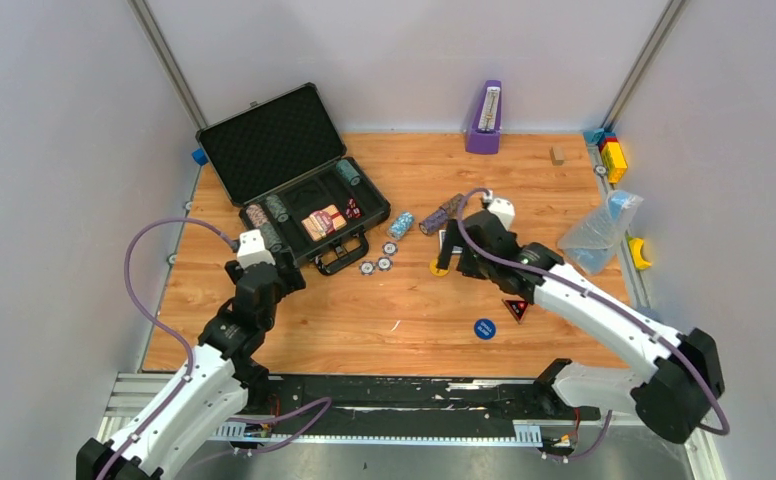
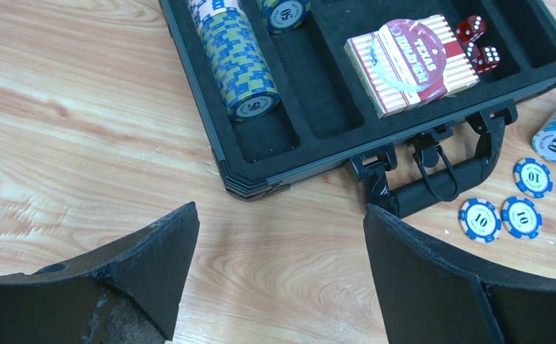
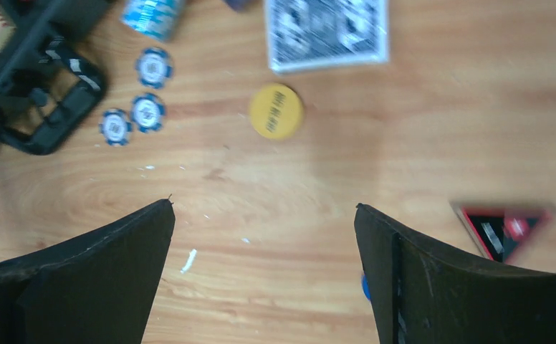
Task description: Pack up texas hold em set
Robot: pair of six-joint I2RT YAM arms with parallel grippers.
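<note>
Briefcase (image 1: 269,145) lies open at upper left of the top view, its long axis running lower left to upper right. The lid is raised toward the upper left and the handle (image 1: 342,257) faces the bottom edge. Loose chips (image 1: 367,267) lie just right of the handle. Bare desk (image 1: 364,320) spreads below them. Left hand (image 2: 279,215) and right hand (image 3: 264,208) both gape, holding nothing.

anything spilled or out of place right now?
Three loose blue-and-white poker chips lie scattered on the wood beside the black handle of the open dark grey briefcase. A yellow round button and a black-and-white card deck also lie outside.
</note>
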